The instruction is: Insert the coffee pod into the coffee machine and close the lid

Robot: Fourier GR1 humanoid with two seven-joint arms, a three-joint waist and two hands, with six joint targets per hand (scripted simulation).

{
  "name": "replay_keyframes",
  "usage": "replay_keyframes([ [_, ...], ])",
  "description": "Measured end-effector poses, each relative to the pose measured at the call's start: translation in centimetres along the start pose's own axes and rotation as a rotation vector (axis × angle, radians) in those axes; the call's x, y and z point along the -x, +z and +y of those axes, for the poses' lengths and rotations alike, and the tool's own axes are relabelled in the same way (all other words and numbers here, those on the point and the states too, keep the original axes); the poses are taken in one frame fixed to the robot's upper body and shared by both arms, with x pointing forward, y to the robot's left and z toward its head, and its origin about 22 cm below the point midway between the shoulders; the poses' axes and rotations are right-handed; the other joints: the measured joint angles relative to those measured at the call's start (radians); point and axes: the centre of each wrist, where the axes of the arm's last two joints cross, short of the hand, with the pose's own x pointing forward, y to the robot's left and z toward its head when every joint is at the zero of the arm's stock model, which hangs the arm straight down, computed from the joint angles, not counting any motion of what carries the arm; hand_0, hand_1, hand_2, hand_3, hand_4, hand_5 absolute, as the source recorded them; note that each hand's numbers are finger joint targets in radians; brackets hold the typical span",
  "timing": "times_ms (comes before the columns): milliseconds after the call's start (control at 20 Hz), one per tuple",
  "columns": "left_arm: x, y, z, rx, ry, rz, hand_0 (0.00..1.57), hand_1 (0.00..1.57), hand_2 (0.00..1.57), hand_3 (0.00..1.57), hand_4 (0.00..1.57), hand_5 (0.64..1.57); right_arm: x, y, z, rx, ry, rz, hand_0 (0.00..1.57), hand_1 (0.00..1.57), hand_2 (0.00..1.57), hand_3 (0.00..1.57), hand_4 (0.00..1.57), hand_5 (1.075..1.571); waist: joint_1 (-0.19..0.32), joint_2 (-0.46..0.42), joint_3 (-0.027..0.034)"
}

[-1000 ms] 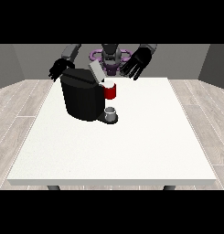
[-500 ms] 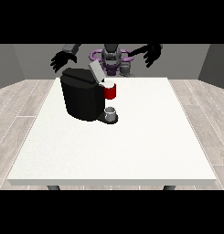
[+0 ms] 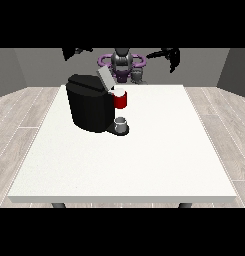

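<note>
On the near half of the white table nothing but bare surface is seen. Farther back, left of centre, the black coffee machine is stood upright, its bulky body turned so that its front faces the view's right. At its foot, on the drip base, a small grey cup is set upright, touching the base; what it contains cannot be made out. Directly above the cup, the red brew head is seen, with a pale round top that may be the coffee pod seated in the opening, though this cannot be told for certain. The grey lid is raised, its long axis tilted up and away towards the view's upper left, hinged at the top of the machine just behind the red part.

Beyond the table's far edge the robot's torso is seen, with a purple ring around it. Both arms are lifted high and spread wide, well apart from the machine. The hand at the view's right is held up with its fingers hanging downward and apart, nothing clasped in it. The hand at the view's left is cut by the upper edge, and whether its fingers are spread or curled cannot be told.
</note>
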Motion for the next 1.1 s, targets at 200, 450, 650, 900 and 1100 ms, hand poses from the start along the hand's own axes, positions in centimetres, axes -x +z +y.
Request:
replay_keyframes([
  [200, 0.8, 0.7, -0.9, 0.009, 0.070, -0.009, 0.00, 0.00, 0.00, 0.00, 0.06, 1.571, -1.5, -0.9, 0.3, -0.048, -0.005, -0.031, 0.00, 0.00, 0.00, 0.00, 0.00, 1.571, 0.044, -0.001, 0.0002],
  [450, 1.6, 1.9, -1.6, 0.019, 0.141, -0.005, 0.00, 0.00, 0.00, 0.00, 0.00, 1.571, -2.1, -1.3, 0.6, -0.102, 0.028, -0.050, 0.00, 0.00, 0.00, 0.00, 0.24, 1.571, 0.092, 0.004, 0.0006],
  [650, 1.4, 2.7, -2.4, 0.030, 0.163, -0.027, 0.00, 0.00, 0.00, 0.00, 0.22, 1.571, -2.9, -2.2, 1.9, -0.129, 0.059, -0.072, 0.00, 0.00, 0.00, 0.00, 0.00, 1.571, 0.121, 0.025, 0.0005],
  [900, 1.0, 4.1, -2.3, 0.004, 0.170, -0.065, 0.00, 0.00, 0.00, 0.00, 0.00, 1.571, -3.4, -3.0, 2.8, -0.176, 0.064, -0.091, 0.00, 0.00, 0.00, 0.00, 0.00, 1.571, 0.123, 0.072, 0.0005],
  [1100, 0.0, 4.8, -2.0, -0.005, 0.185, -0.084, 0.00, 0.00, 0.00, 0.00, 0.00, 1.571, -3.5, -4.0, 2.2, -0.176, 0.042, -0.096, 0.00, 0.00, 0.00, 0.00, 0.00, 1.571, 0.137, 0.111, 0.0008],
])
